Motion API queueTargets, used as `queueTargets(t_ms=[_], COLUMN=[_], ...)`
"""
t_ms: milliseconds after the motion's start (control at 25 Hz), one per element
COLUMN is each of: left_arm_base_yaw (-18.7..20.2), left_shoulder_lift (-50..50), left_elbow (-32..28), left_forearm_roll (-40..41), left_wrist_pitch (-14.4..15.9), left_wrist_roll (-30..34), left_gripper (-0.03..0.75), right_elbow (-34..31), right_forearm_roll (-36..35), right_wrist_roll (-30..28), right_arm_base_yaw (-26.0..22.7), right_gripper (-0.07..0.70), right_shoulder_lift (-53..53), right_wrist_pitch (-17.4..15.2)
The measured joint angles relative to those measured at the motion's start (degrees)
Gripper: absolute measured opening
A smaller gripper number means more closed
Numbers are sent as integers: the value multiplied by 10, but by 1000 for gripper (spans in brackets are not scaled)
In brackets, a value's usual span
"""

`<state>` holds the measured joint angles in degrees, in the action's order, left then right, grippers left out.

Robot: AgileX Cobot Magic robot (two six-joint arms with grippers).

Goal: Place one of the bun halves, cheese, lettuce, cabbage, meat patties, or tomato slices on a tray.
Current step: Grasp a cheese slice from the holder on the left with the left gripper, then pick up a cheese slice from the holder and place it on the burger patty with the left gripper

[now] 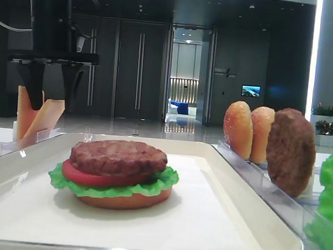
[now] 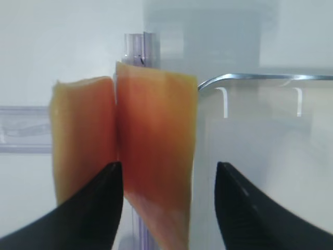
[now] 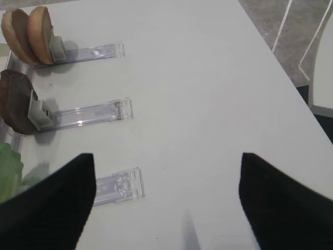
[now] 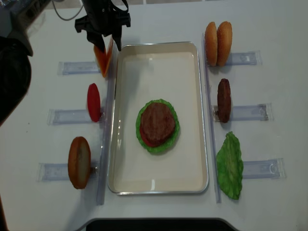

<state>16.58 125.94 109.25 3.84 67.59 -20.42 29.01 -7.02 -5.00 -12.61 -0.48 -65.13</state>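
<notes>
Orange cheese (image 2: 151,151) stands upright between the spread fingers of the left gripper (image 2: 169,208) — not yet clamped. The tray (image 4: 120,120) lies just right of it; the right gripper (image 3: 166,203) waits apart too, far off.

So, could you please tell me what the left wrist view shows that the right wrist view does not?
Only the left wrist view shows the cheese slices standing in a clear rack, one between the open left end effector fingers, beside the tray rim. Only the right wrist view shows the bun halves, a meat patty, the lettuce edge and the open, empty right end effector. Both show the white table and clear racks.
</notes>
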Motion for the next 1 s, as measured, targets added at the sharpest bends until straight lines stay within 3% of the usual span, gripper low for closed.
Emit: queueTargets(t_ms=[160,320,400,640,1000], left_arm_base_yaw=[0,0,0,0,0], left_shoulder_lift=[1,5,5,-1,-48], left_elbow=[0,0,0,6,106], left_forearm_roll=[13,13,14,13,-52], left_wrist_pitch=[13,16,17,18,26], left_wrist_roll=[10,27,32,35,35], left_gripper=[366,128,48,26,26], right_elbow=[0,0,0,0,0], right_forearm_roll=[0,0,0,0,0], right_wrist_roll=[0,0,0,0,0], right_arm_base_yaw=[0,0,0,0,0], right_gripper=[539,539,539,539,539], right_shoulder_lift=[0,0,0,0,0], right_wrist_pitch=[0,0,0,0,0])
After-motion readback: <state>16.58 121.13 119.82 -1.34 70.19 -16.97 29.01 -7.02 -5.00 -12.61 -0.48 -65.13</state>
